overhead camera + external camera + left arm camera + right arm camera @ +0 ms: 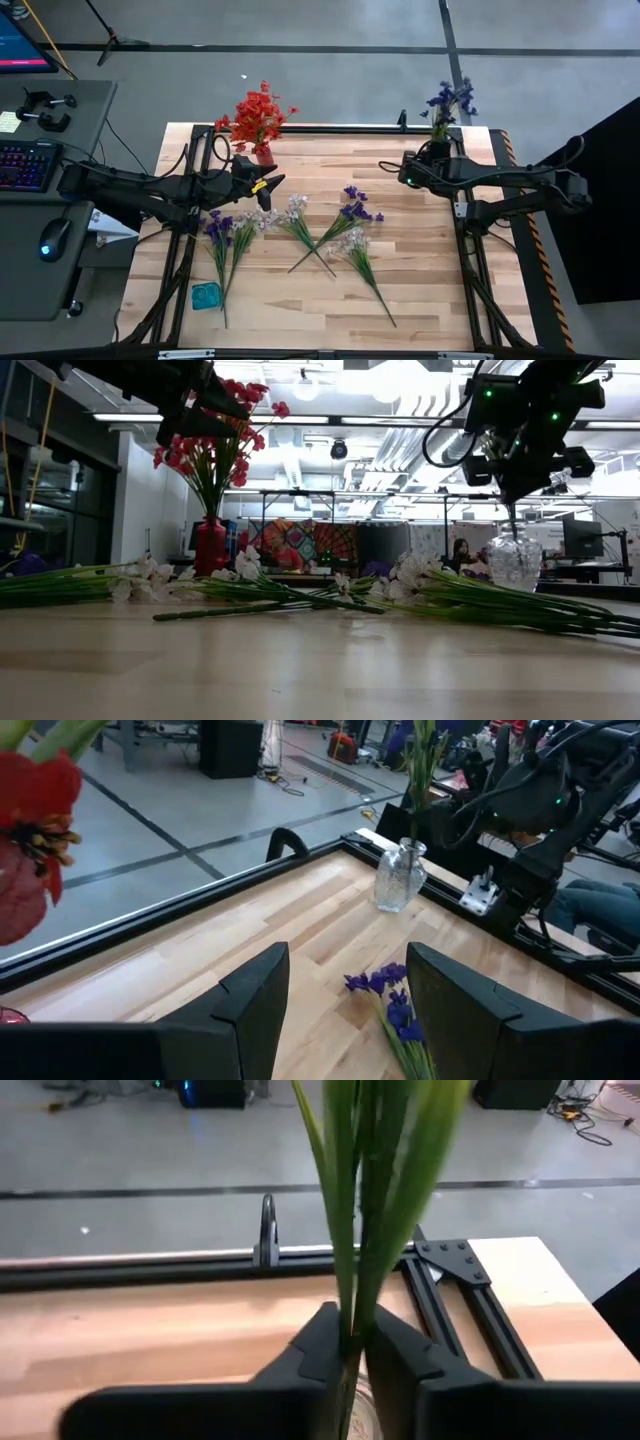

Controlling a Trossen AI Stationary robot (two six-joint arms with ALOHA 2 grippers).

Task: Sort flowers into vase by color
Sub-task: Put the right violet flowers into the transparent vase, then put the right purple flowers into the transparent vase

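Red flowers [258, 118] stand in a red vase [210, 545] at the table's far left. Purple flowers [450, 100] stand in a clear glass vase [515, 560] at the far right. My right gripper [355, 1342] sits just above that vase's mouth, shut on their green stems. Purple and white flowers [300, 228] lie loose on their sides mid-table. My left gripper [347, 960] hovers open beside the red vase, above the loose sprigs, with nothing between its fingers. My right gripper pinches the purple flowers' green stems [350, 1315] between its two fingers, just above the glass vase's rim. The fingers slant down and lie across the stems. The stems stand upright, their lower part [513, 525] running down into the vase.
A small teal object [206, 296] lies near the front left. Black frame rails [330, 128] run along the table's far edge and down both sides. Bare wood lies along the front of the table. A desk with a keyboard [25, 165] stands to the left.
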